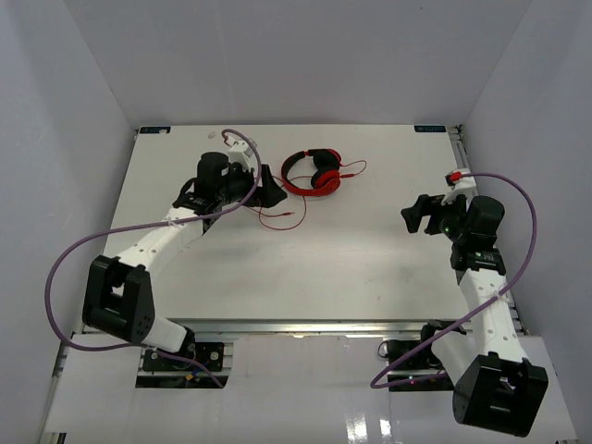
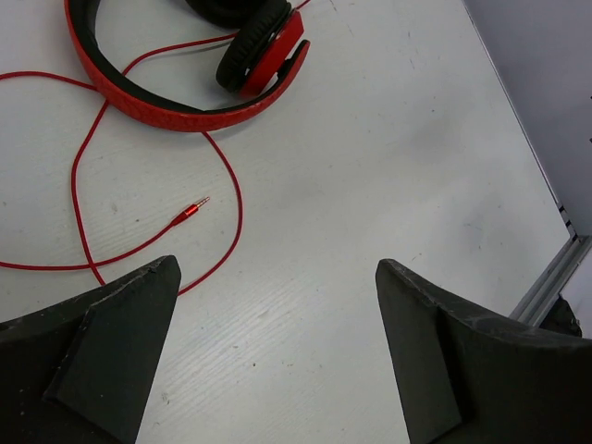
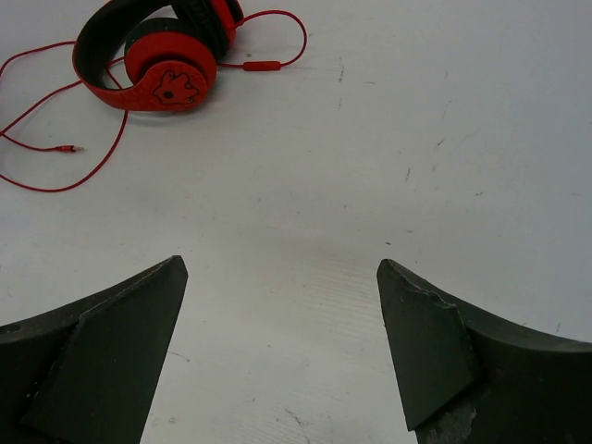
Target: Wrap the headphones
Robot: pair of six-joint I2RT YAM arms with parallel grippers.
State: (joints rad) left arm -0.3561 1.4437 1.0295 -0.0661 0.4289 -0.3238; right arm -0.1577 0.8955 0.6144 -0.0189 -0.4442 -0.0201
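Observation:
The red headphones (image 1: 313,173) lie flat at the back middle of the white table, ear cups folded together, headband curving to the left. Their thin red cord (image 1: 277,218) loops loosely toward the front, its plug (image 2: 190,214) lying free on the table. My left gripper (image 1: 270,190) hovers just left of the headband (image 2: 176,109), open and holding nothing; the cord runs past its left finger. My right gripper (image 1: 413,218) stands open well to the right, apart from the headphones (image 3: 162,65), with bare table between its fingers.
Thick purple cables (image 1: 69,268) arc from both arms. The white table (image 1: 351,268) ends at a metal rail (image 2: 555,277) on the right. White walls enclose the back and both sides.

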